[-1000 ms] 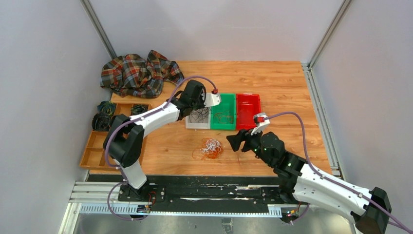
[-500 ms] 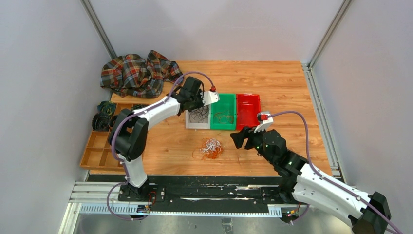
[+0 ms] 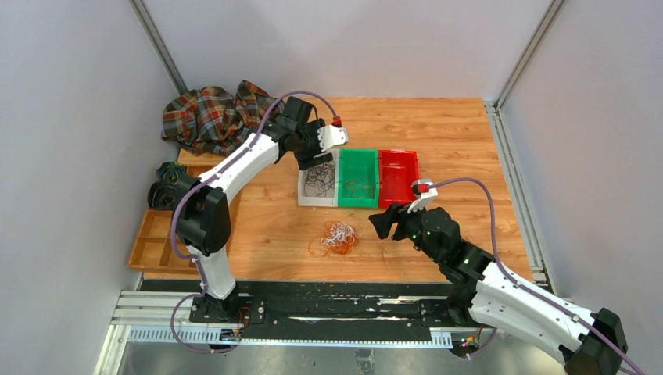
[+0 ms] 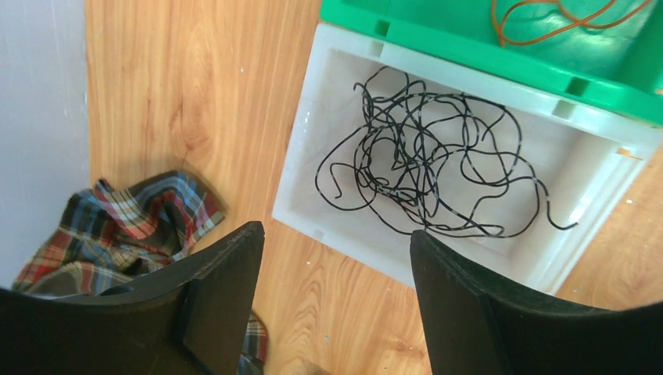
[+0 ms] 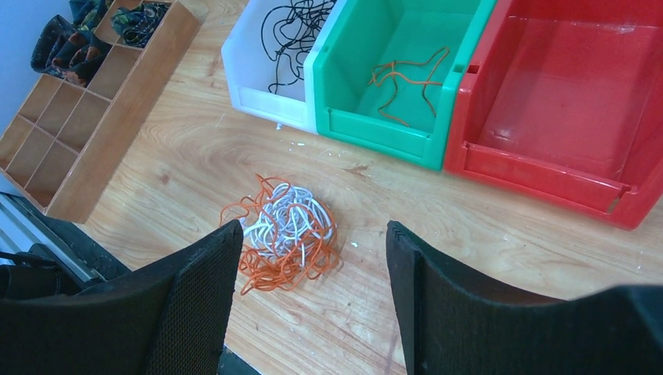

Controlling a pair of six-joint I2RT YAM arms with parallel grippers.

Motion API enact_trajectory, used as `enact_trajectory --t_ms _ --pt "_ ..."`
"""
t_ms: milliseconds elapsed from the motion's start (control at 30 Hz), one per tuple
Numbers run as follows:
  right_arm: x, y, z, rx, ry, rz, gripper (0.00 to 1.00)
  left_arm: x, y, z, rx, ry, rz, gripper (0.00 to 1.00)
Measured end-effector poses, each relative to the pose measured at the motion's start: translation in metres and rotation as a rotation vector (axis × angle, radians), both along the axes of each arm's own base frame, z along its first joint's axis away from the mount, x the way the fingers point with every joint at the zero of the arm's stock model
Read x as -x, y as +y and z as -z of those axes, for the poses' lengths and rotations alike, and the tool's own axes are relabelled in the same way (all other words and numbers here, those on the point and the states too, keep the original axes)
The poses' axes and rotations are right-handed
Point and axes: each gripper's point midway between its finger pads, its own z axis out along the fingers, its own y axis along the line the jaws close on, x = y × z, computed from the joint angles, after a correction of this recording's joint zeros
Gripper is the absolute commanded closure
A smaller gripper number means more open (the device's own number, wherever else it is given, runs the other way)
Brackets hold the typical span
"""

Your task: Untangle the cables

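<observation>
Currently, the left gripper point(image 4: 335, 234) is seen with jaws spread wide and empty, hung over black cables point(image 4: 426, 168) in the white bin point(image 4: 313, 211). The right gripper point(image 5: 313, 230) is likewise spread and empty, to the right of the orange-and-white cable tangle point(image 5: 285, 242) on the table point(image 5: 195, 156).

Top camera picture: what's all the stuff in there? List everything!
Bins: three, white bin, green bin, red bin, in a row.
Black cables: one tangle, black, in white bin.
Orange cable: few strands, orange, in green bin.
Cable bundle: one, orange and white, on table.
Cloth: one, plaid, far left corner.
Tray: one, wooden, left edge, holding dark rolls.
Left gripper: one, black, open, by white bin.
Right gripper: one, black, open, near bundle.
</observation>
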Motion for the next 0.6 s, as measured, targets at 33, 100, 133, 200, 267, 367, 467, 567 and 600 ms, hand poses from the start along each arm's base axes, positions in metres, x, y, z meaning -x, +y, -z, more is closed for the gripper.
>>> enact_trajectory --t_ms 33,100,133,200,267,367,467,567,600 --pt "0.000 0.000 0.000 0.001 0.001 0.000 0.33 0.001 -0.003 -0.006 0.013 0.006 0.015 0.27" --pt "0.001 0.000 0.001 0.001 0.002 -0.002 0.33 0.004 -0.008 -0.013 0.035 0.019 0.036 0.27" --pt "0.001 0.000 0.001 0.001 0.003 -0.003 0.33 0.007 -0.011 -0.015 0.049 0.029 0.050 0.28" --pt "0.001 0.000 0.001 0.001 0.003 -0.003 0.33 0.014 -0.015 -0.012 0.061 0.056 0.069 0.31" --pt "0.001 0.000 0.001 0.001 0.005 -0.004 0.33 0.022 -0.016 -0.004 0.058 0.091 0.077 0.38" --pt "0.001 0.000 0.002 0.004 0.009 -0.003 0.35 0.034 -0.020 0.017 0.057 0.138 0.060 0.53" --pt "0.002 -0.001 0.003 0.006 0.012 -0.003 0.36 0.037 -0.020 0.039 0.049 0.148 0.014 0.62" --pt "0.002 0.000 0.004 0.005 0.017 -0.004 0.37 0.027 -0.018 0.055 0.030 0.103 -0.036 0.62" --pt "0.002 0.000 0.004 0.006 0.018 -0.004 0.37 0.020 -0.015 0.060 0.019 0.078 -0.058 0.60"
